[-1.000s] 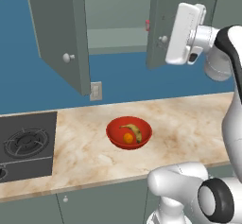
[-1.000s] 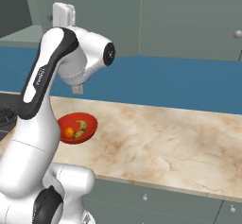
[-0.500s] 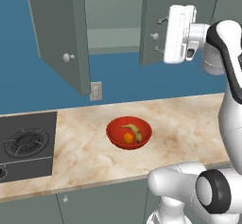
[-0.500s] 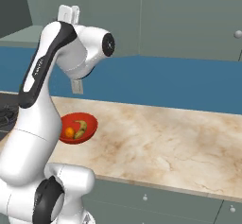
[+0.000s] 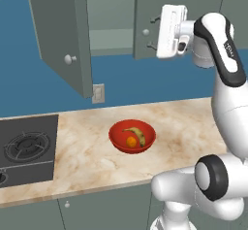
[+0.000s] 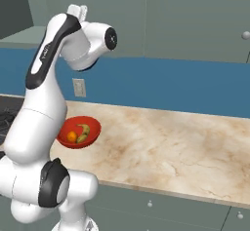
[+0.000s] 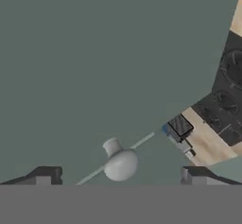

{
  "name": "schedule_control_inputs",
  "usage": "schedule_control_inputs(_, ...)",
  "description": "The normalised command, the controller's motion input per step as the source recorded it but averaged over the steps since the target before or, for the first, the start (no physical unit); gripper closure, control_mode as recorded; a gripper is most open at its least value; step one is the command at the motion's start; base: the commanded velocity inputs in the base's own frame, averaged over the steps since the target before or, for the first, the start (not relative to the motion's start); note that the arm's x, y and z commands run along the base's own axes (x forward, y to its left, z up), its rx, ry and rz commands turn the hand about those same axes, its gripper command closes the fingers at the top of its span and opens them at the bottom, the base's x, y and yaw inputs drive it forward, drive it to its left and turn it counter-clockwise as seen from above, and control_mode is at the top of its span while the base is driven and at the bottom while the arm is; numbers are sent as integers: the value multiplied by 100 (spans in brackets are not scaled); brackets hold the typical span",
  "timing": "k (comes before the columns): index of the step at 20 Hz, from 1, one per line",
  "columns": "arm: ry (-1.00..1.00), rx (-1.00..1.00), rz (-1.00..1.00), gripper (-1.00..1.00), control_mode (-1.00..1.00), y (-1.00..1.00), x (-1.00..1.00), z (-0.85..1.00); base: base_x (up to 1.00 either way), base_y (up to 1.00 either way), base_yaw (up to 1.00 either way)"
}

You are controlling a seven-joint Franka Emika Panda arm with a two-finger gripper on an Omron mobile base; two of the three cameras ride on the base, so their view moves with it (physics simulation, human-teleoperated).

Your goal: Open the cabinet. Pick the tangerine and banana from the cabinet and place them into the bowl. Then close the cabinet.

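The cabinet (image 5: 63, 30) has its left door swung out towards me, and the shelf behind it is bare. The right door's round pale knob (image 5: 145, 31) sits just left of my open gripper (image 5: 155, 32), whose fingers point at it. In the hand view the knob (image 7: 120, 164) lies between the two fingertips of the gripper (image 7: 120, 176), with the flat door (image 7: 94, 53) behind it. The red bowl (image 5: 131, 136) stands on the counter and holds the tangerine (image 5: 131, 141) and the banana (image 5: 137, 134). The bowl (image 6: 79, 131), tangerine (image 6: 72, 136) and banana (image 6: 84, 131) also show beside the arm.
A black stove (image 5: 26, 146) is set into the counter's left end. A wall outlet (image 5: 98, 93) sits below the open left door. The marble counter (image 5: 193, 122) runs to the right of the bowl. My arm rises on the right.
My hand has moved left along with the right door's knob, jaws staying open. The bowl and the fruit in it have not moved.
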Motion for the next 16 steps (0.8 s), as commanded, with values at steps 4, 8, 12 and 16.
schedule_control_inputs(4,1,0,-13,-100,-100,-1,42,-60,0,0,0)
schedule_control_inputs(8,0,0,-16,-100,-100,0,43,-35,0,0,0)
schedule_control_inputs(12,0,0,-17,-100,-100,-2,47,-4,0,0,0)
schedule_control_inputs(16,5,0,-18,-100,-100,-5,44,0,0,0,0)
